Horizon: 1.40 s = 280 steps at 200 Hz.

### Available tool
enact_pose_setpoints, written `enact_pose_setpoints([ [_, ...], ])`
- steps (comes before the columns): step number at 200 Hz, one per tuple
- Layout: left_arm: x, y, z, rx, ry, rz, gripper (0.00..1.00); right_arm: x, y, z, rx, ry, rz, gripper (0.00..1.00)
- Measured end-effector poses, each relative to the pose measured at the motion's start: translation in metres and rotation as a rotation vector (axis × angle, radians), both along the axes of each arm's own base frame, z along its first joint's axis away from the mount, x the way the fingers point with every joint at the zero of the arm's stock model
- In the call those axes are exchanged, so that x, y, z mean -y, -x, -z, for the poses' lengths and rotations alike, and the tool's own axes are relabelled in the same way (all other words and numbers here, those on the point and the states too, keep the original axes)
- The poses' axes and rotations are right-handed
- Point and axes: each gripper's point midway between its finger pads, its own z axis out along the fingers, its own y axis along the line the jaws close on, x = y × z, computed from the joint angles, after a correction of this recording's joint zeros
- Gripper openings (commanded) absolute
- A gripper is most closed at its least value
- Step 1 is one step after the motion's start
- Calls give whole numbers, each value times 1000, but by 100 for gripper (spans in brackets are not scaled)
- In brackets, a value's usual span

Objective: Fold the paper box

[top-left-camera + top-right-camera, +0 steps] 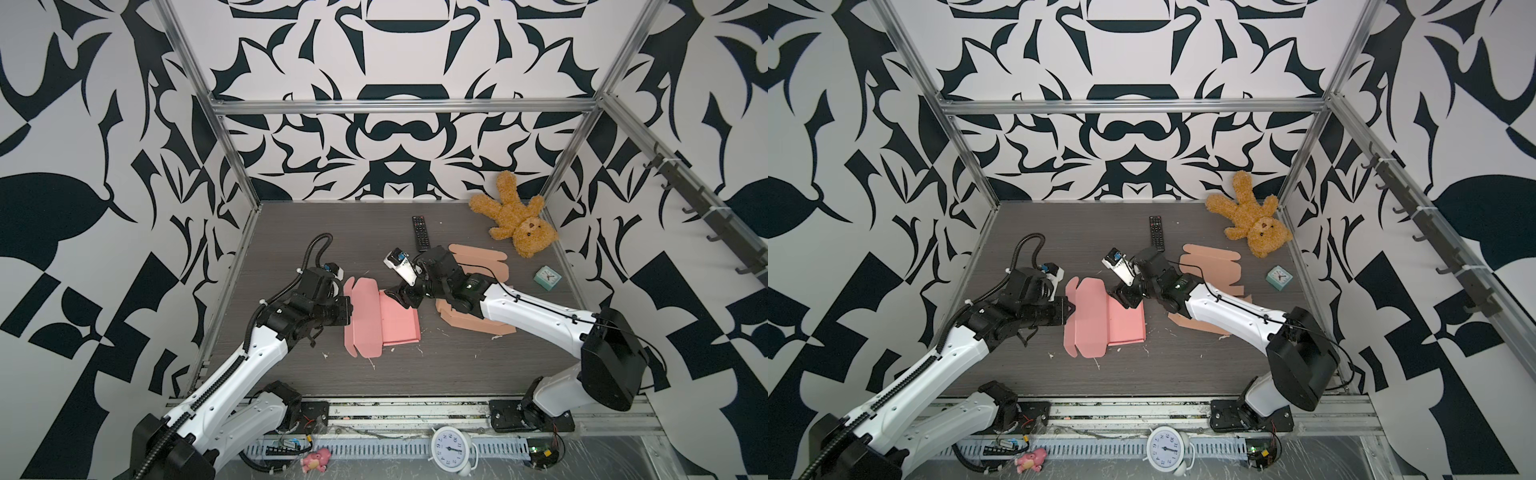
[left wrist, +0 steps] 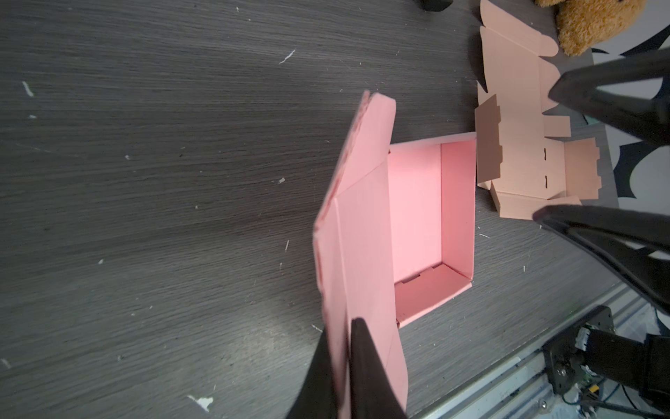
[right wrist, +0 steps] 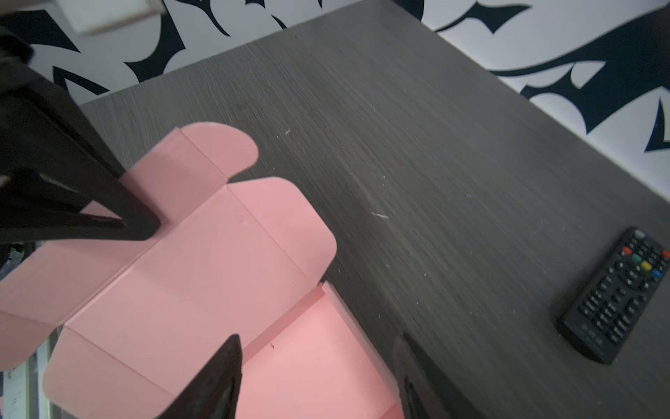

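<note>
The pink paper box (image 1: 399,322) (image 1: 1127,326) lies mid-table, its tray (image 2: 417,217) folded up with walls standing. Its lid panel (image 2: 359,225) (image 3: 203,272) is raised off the table on the tray's left side. My left gripper (image 1: 349,309) (image 1: 1071,309) (image 2: 340,333) is shut on the lid panel's edge, and its fingers (image 3: 137,225) show pinching near a side flap. My right gripper (image 1: 401,300) (image 1: 1125,300) (image 3: 317,339) hangs open above the tray's far end. One of its fingers is over the inside and the other outside the wall. It holds nothing.
Flat beige box blanks (image 1: 482,257) (image 1: 473,326) lie under and behind the right arm. A remote (image 1: 420,232) (image 3: 616,297) sits behind the box, a teddy bear (image 1: 519,224) in the far right corner, a small teal clock (image 1: 547,277) beside it. A white alarm clock (image 1: 451,451) stands at the front rail.
</note>
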Motion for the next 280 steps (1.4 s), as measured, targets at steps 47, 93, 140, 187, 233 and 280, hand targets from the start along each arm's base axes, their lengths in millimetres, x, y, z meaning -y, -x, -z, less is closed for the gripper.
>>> enact_pose_setpoints([
  [47,6,0,-9,3,-34,92,12,-7,-11,-17,97,-95,-151,73],
  [93,11,-2,-14,6,-68,168,12,-8,-29,-16,106,-148,-272,72],
  [140,18,-8,-22,0,-109,252,13,-28,-33,-8,70,-184,-398,71],
  [187,20,-10,-36,15,-137,309,14,-30,-24,19,-8,-173,-459,70],
  [233,19,-7,-31,-6,-154,328,14,-33,-22,27,-35,-164,-492,69],
  [280,18,-7,-28,-16,-164,336,13,-37,-24,35,-61,-156,-513,68],
])
